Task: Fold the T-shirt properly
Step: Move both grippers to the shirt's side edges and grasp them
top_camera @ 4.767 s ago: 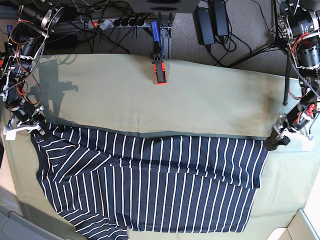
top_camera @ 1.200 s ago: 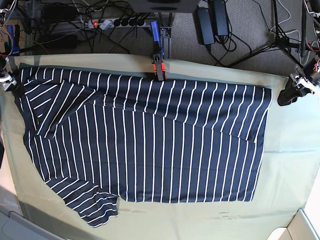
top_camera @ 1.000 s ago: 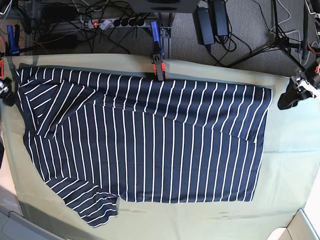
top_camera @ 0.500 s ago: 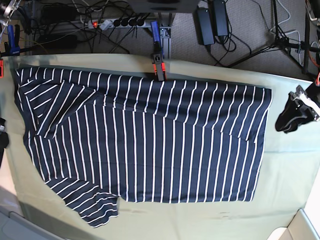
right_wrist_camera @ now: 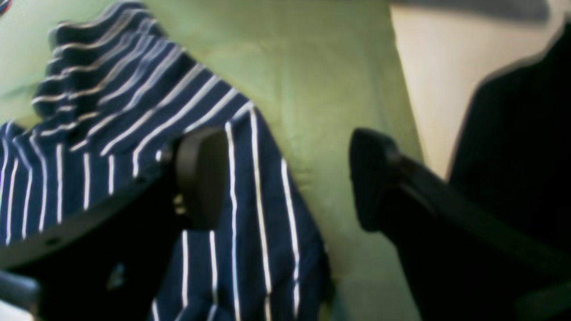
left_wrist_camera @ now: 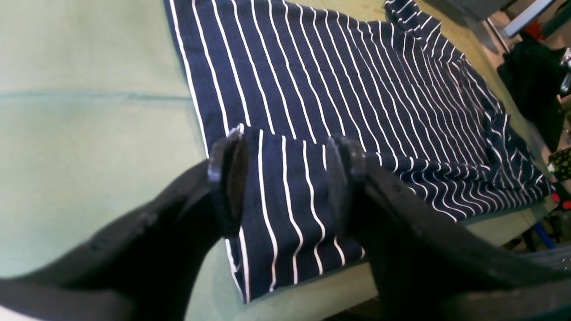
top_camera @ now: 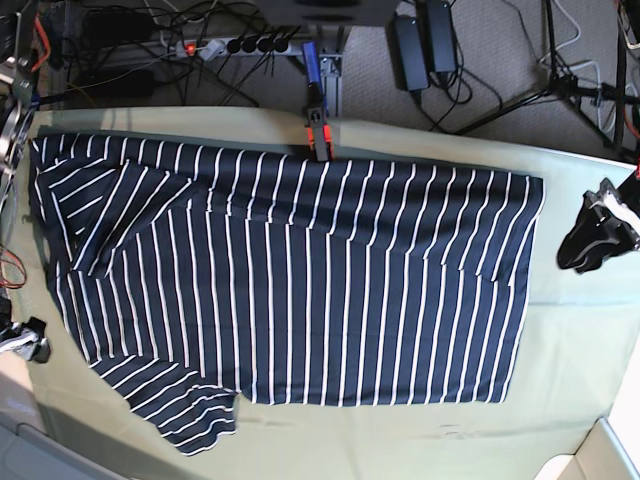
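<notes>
so, the t-shirt (top_camera: pixel 290 290) lies spread, both grippers empty
left gripper (left_wrist_camera: pixel 285 187) and right gripper (right_wrist_camera: pixel 285 178) jaws spread; you could pinch the table cloth (top_camera: pixel 420 150) too

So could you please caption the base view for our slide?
Striped T-shirt spread flat on the green table cloth, both open grippers, left and right, off it.

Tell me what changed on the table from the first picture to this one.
The T-shirt was dragged from the near half of the table up to the far edge and spread flat. Both grippers let go: the left gripper drew back off its right edge, the right gripper slid down its left side, jaws open. The green table cloth and orange clamp stayed put.
</notes>
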